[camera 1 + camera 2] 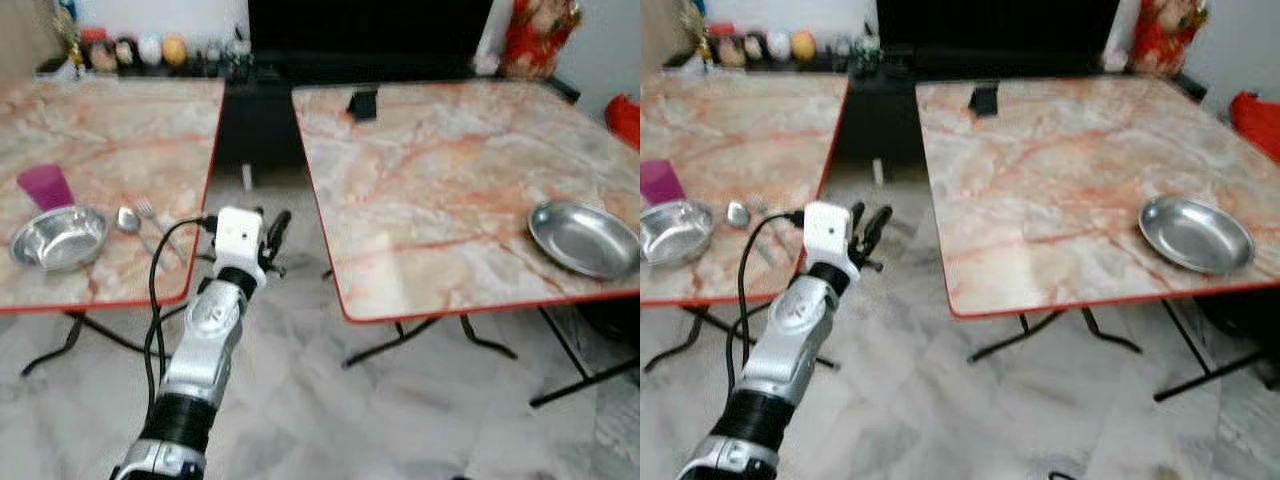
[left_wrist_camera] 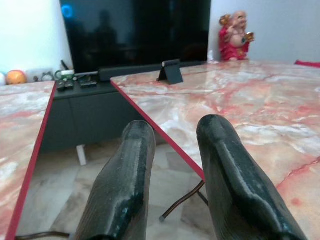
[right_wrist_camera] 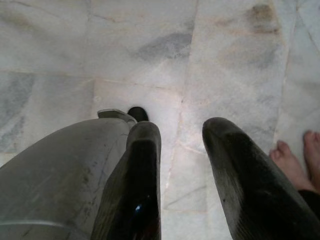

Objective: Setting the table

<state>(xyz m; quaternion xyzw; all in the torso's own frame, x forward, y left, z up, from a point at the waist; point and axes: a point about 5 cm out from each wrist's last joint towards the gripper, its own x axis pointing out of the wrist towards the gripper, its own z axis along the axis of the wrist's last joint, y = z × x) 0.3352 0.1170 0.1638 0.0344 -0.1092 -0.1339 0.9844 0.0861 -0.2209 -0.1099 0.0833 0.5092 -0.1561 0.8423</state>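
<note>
A steel bowl [image 1: 58,238] sits near the front of the left marble table [image 1: 120,130]. A purple cup [image 1: 45,186] stands behind it, and a spoon [image 1: 127,220] and a fork [image 1: 150,215] lie to its right. A steel plate [image 1: 584,238] rests at the front right of the right marble table [image 1: 430,190]. My left gripper [image 1: 272,235] is raised in the gap between the tables, beside the left table's front corner. Its fingers [image 2: 135,165] are open and hold nothing. My right gripper [image 3: 180,130] hangs open over the floor, empty.
A black stand [image 1: 362,103] sits at the back of the right table. A dark TV cabinet [image 1: 260,110] with small ornaments runs along the wall, and a red figurine [image 1: 540,35] is at the back right. A person's bare foot [image 3: 295,162] is on the marble floor near my right gripper.
</note>
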